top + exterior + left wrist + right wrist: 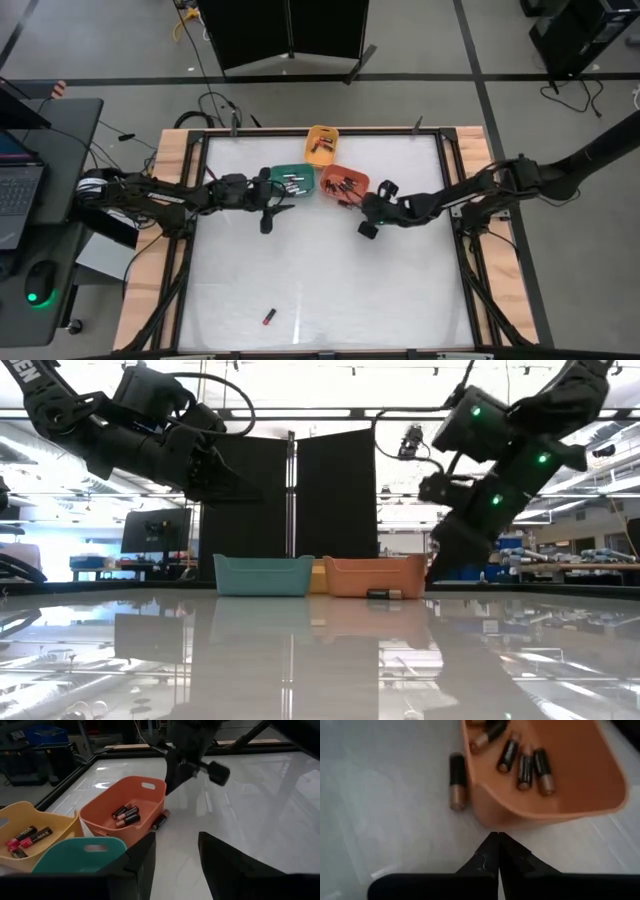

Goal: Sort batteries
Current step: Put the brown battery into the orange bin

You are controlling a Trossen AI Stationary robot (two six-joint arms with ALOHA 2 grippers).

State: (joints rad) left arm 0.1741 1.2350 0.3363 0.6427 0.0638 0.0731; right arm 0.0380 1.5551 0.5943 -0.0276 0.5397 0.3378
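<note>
Right gripper [497, 851] hangs just beside the orange bin [570, 795], fingers pinched together on nothing. One battery [457, 780] lies on the table against that bin's wall; others rest inside. Left gripper [175, 865], fingers parted and empty, waits by the teal bin [75, 852].

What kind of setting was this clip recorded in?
Most likely a robotics lab or workshop. The table sits on a bare floor with loose cables, a laptop stands on a side desk, and the low view shows monitors and workbenches under strip lighting.
</note>
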